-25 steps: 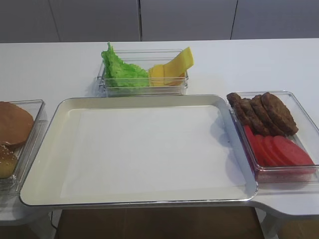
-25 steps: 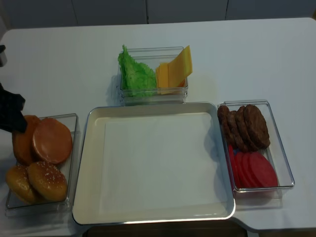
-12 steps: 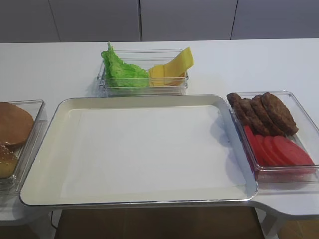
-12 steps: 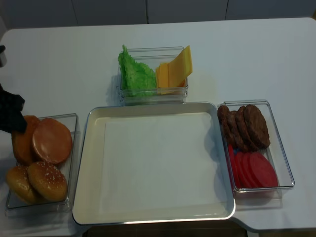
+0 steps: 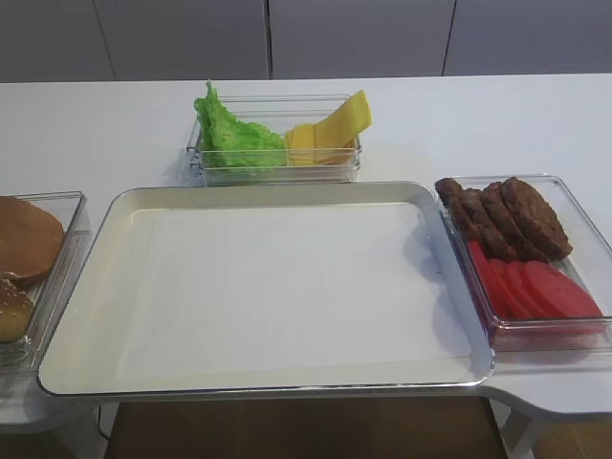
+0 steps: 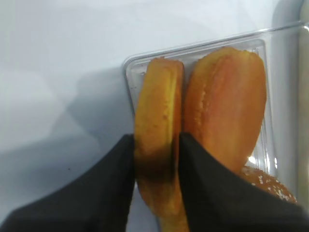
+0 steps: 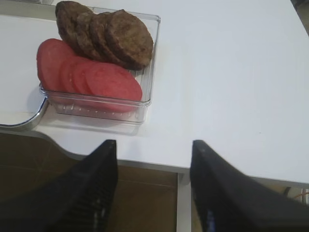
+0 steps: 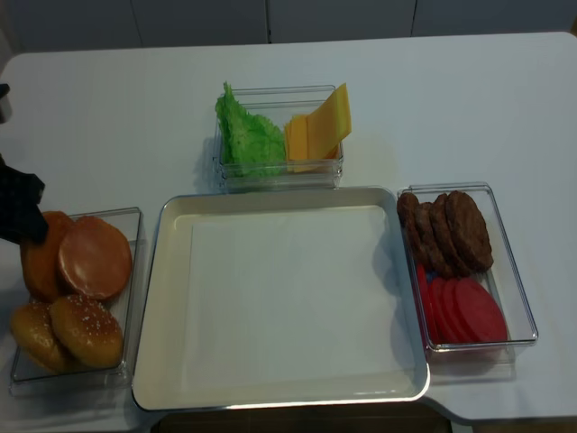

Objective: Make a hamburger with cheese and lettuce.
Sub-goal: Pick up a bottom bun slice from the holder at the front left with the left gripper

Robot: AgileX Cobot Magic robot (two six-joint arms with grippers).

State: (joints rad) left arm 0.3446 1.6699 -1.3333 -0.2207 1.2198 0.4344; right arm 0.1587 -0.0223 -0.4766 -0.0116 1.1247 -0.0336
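My left gripper [image 6: 155,145] is opening around a golden-brown bun half [image 6: 157,106] that stands on edge at the left end of the clear bun container [image 6: 203,46]. In the realsense view the gripper [image 8: 22,216] is at the far left edge, on that bun half [image 8: 34,262]. Green frilly lettuce [image 8: 246,135] and yellow cheese slices [image 8: 317,126] share a clear box behind the tray; they also show in the high view as lettuce [image 5: 232,137] and cheese [image 5: 330,129]. My right gripper [image 7: 153,143] is open and empty over the table's front edge.
A large cream tray [image 8: 167,216] lies in the middle with bare paper on it. Other buns [image 8: 95,257] and sesame tops [image 8: 86,329] fill the left container. Brown patties [image 8: 446,230] and red tomato slices [image 8: 464,311] sit in the right container [image 7: 147,82].
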